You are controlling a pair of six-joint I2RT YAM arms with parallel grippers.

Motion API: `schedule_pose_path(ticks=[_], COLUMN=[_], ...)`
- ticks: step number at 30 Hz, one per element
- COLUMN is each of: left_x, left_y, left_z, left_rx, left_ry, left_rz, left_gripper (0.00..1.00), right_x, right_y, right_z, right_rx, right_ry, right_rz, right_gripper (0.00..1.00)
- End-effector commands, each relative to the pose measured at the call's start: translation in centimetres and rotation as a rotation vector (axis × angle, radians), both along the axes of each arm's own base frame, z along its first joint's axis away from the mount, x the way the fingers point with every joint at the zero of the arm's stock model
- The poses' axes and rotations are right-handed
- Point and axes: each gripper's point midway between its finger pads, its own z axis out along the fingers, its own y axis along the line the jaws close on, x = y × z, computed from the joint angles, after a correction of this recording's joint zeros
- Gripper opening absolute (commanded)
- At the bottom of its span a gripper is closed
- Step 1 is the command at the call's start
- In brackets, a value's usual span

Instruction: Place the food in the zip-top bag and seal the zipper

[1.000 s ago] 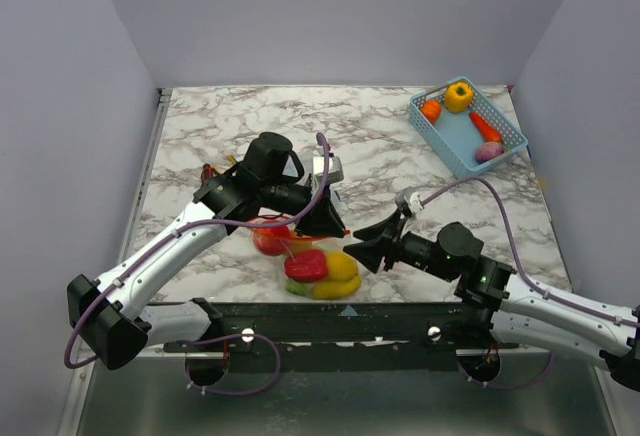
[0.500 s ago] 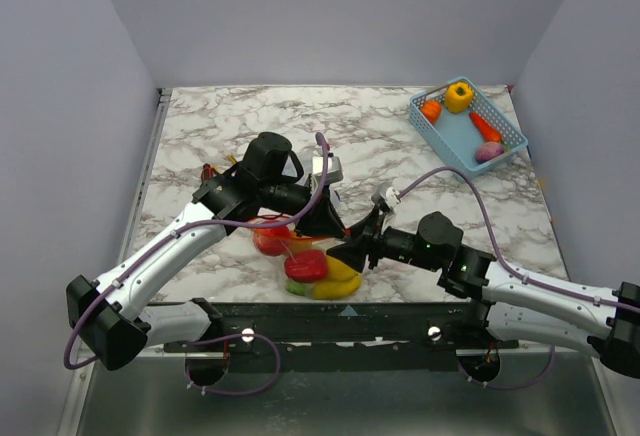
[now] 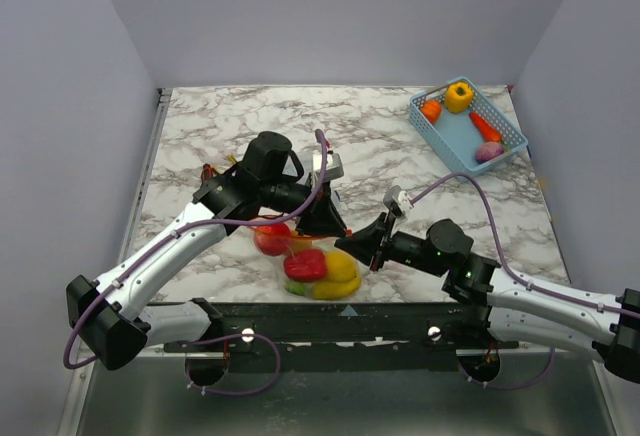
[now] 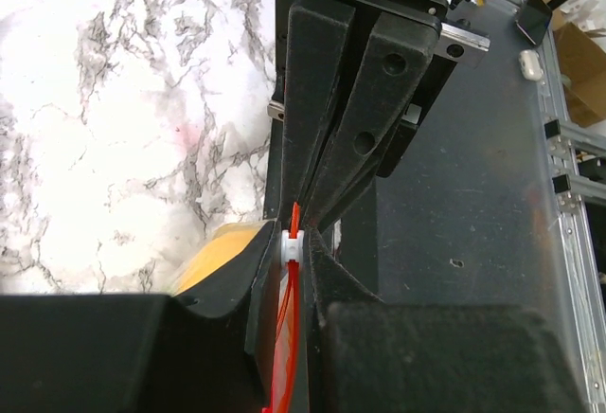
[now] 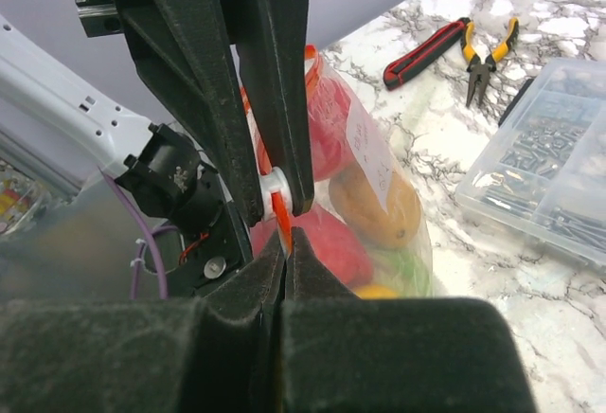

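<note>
The bag is held upright by its zipper above the marble surface near its front edge, between the two arms, and it is bulging with food — red, orange, yellow and green toy pieces are pressing against the clear plastic. The zipper is running up along the bag's mouth as a thin red-orange strip, with a small white slider sitting on it.

The left hand is reaching in from the left, and its fingers are squeezing together on the zipper at the slider. The right hand is coming in from the opposite side, its fingers also pressing tight on the zipper, just beside the slider — the tips of both hands are almost touching.

At the far right corner of the surface a blue basket is holding more toy food in yellow, orange, red and purple. In the right wrist view, pliers and a clear box are lying beyond the bag.
</note>
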Motion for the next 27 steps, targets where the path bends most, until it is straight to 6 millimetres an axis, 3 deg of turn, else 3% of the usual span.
schedule_pose_path(ticks=[1, 7, 10, 14, 18, 23, 27], left_x=[0.6, 0.6, 0.6, 0.5, -0.4, 0.2, 0.4], left_y=[0.2, 0.6, 1.4, 2.5, 2.9, 2.4, 2.2], left_z=[0.6, 1.0, 0.8, 0.0, -1.3, -2.9, -2.7], left_rx=[-0.014, -0.026, -0.014, -0.008, -0.001, 0.033, 0.048], left_ry=[-0.043, -0.088, -0.142, -0.199, -0.201, -0.156, -0.129], left_rz=[0.041, 0.051, 0.073, 0.095, 0.052, 0.048, 0.03], left_gripper=[0.17, 0.33, 0.55, 0.74, 0.84, 0.85, 0.73], right_x=[0.7, 0.1, -0.3, -0.5, -0.8, -1.7, -1.8], right_y=[0.0, 0.6, 0.9, 0.8, 0.3, -0.1, -0.2], right_z=[0.2, -0.1, -0.3, -0.4, 0.0, 0.2, 0.2], right_rx=[0.023, 0.038, 0.028, 0.009, 0.004, -0.006, -0.022], right_ry=[-0.006, 0.019, 0.015, -0.003, -0.034, -0.061, -0.069], right_rz=[-0.035, 0.007, 0.034, 0.051, 0.056, 0.095, 0.102], right_gripper=[0.0, 0.0, 0.0, 0.0, 0.0, 0.0, 0.0])
